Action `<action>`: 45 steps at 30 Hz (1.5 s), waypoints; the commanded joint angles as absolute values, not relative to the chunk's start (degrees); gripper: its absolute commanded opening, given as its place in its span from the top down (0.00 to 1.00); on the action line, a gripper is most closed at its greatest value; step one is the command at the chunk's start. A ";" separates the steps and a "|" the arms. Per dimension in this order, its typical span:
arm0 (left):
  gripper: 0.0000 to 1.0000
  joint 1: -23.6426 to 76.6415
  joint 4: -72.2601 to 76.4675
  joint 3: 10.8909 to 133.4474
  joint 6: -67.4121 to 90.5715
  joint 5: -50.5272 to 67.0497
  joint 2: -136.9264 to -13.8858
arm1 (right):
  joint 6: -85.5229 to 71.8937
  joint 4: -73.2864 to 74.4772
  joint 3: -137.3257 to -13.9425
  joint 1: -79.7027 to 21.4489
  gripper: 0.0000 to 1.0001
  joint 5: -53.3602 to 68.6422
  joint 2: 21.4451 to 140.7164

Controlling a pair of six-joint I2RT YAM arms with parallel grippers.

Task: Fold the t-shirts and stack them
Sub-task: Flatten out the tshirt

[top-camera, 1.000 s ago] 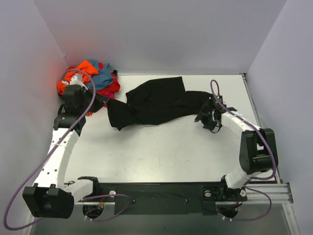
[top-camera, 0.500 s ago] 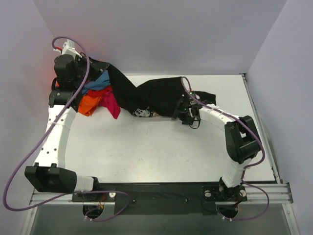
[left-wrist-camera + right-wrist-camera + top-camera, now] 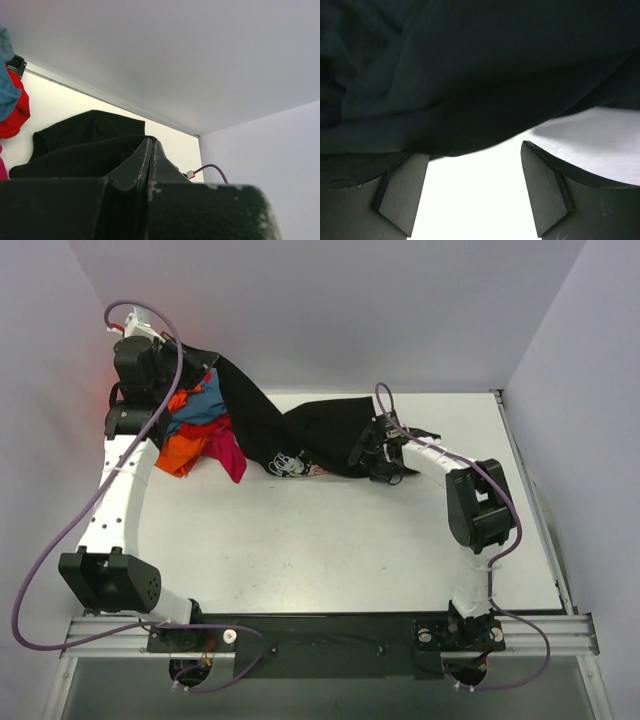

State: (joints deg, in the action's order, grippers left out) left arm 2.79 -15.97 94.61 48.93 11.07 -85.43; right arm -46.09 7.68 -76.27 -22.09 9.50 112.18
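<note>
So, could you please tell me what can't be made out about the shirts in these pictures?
Rose print on the black t-shirt: top view, mostly folded under itself.
Coloured t-shirts: top view, bunched together and partly behind the left arm, so their number is unclear.
Right gripper: right wrist view, jaws open, but black cloth fills the frame above, so contact is unclear.

The large t-shirt (image 3: pixel 310 430) is stretched across the far half of the table (image 3: pixel 350 550), its left end raised in the left tool (image 3: pixel 150 145) at the far-left corner. The pile of t-shirts (image 3: pixel 195 435) is found below that tool, and the right tool (image 3: pixel 472 190) at the shirt's right edge.
</note>
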 commanded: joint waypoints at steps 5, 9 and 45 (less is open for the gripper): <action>1.00 -2.19 -8.18 95.54 50.80 10.54 -85.60 | -43.86 15.63 -86.12 -16.61 0.27 6.50 118.90; 1.00 -2.72 -6.86 95.54 51.68 11.77 -86.83 | -42.10 17.92 -91.14 -16.08 0.42 5.11 121.55; 0.36 10.28 -8.35 61.89 45.53 0.80 -82.62 | -30.76 31.57 -79.33 -13.08 0.40 5.99 94.34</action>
